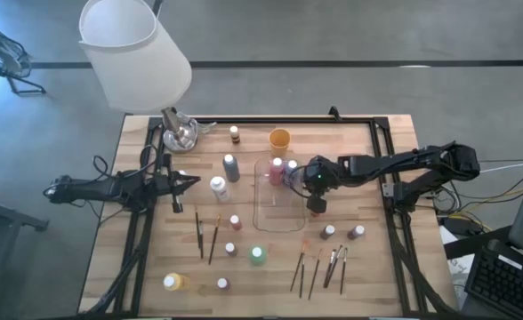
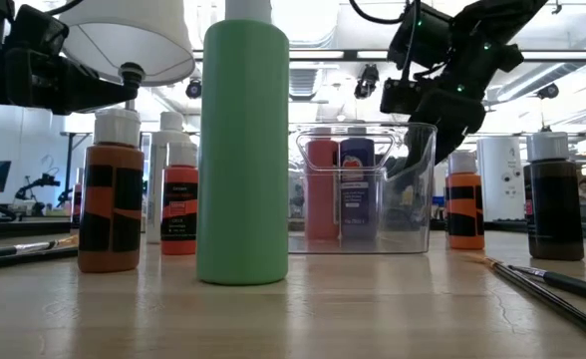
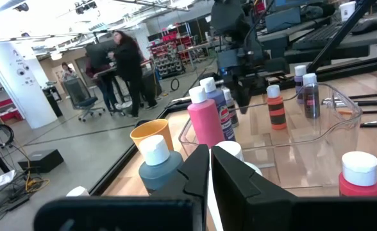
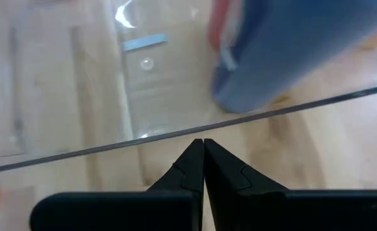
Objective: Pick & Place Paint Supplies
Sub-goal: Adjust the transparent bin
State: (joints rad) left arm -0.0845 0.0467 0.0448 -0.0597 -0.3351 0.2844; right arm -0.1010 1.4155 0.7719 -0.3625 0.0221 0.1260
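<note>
The clear tray [image 1: 279, 218] stands mid-table. A pink bottle [image 1: 277, 169] and a blue bottle [image 1: 292, 168] stand upright inside it at its far end. My right gripper [image 4: 203, 144] is shut and empty. It slants down beside the blue bottle [image 3: 224, 109], by the tray's right wall [image 2: 433, 179]. Other paint bottles stand loose on the table: grey [image 1: 231, 166], white [image 1: 218, 187], red [image 1: 235, 222], green [image 1: 258, 255] and yellow [image 1: 174, 282]. Brushes lie flat at the near left [image 1: 206, 237] and near right [image 1: 319, 267]. My left gripper [image 1: 190, 182] waits shut and level at the left. My right gripper's shut fingertips [image 2: 405, 168] stand at the tray's right wall, lower than its rim [image 4: 111, 146]. I cannot tell whether they touch the wall.
An orange cup [image 1: 279, 138] and a brown bottle [image 1: 235, 133] stand behind the tray. A lamp with a white shade [image 1: 137, 53] rises from its base [image 1: 180, 133] at the far left. Three more bottles [image 1: 329, 231] [image 1: 358, 231] stand right of the tray. People show in the room beyond.
</note>
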